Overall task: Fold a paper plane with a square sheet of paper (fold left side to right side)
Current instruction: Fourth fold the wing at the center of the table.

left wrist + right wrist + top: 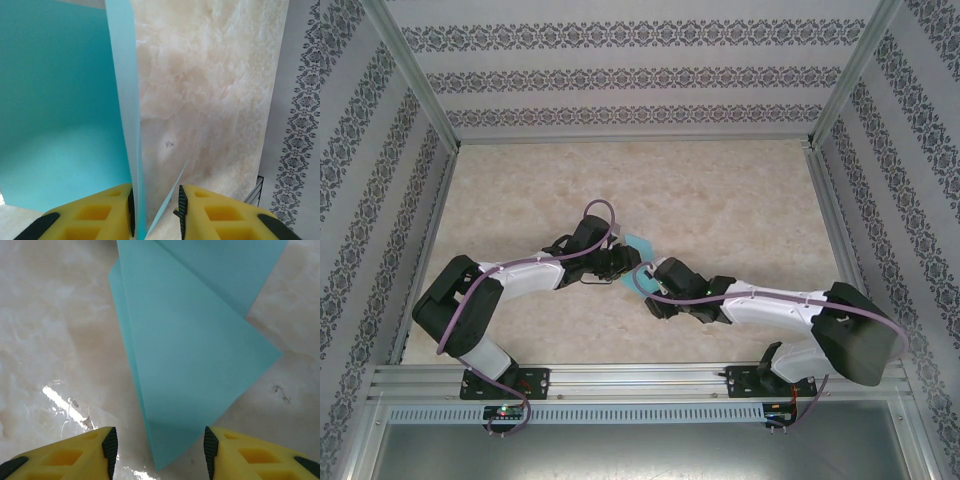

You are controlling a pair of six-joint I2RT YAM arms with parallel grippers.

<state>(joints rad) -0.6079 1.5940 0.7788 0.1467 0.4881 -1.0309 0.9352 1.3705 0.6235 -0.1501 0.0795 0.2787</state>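
Reading the overhead view first, we find both arms reaching to the middle of the table (720,190). There the left gripper (619,264) and the right gripper (650,284) meet over the sheet of paper (641,244). They cover most of it; a blue corner shows beyond them.

Left wrist view: the left gripper (154,202) has its jaws narrow but not closed, with a gap showing between the yellow fingers (90,217). A flap (122,100) of the paper stands upright in that gap, its edge against one pad. A second thin edge rises near the other pad. The rest of the sheet spreads to one side of the flap. We cannot tell whether the pads pinch anything.

Right wrist view: the right gripper (157,445) has its jaws wide and holds nothing. The sheet of paper (200,365) lies on the table with a pointed tip between the fingers, touching neither. A slanted layer crosses its far part.

Status, as we judge it: the sheet is not a plain square, since slanted folds and a point are already formed. The side-to-side fold is in hand, with the flap raised but not laid over or creased. A slim finished plane is not yet there.
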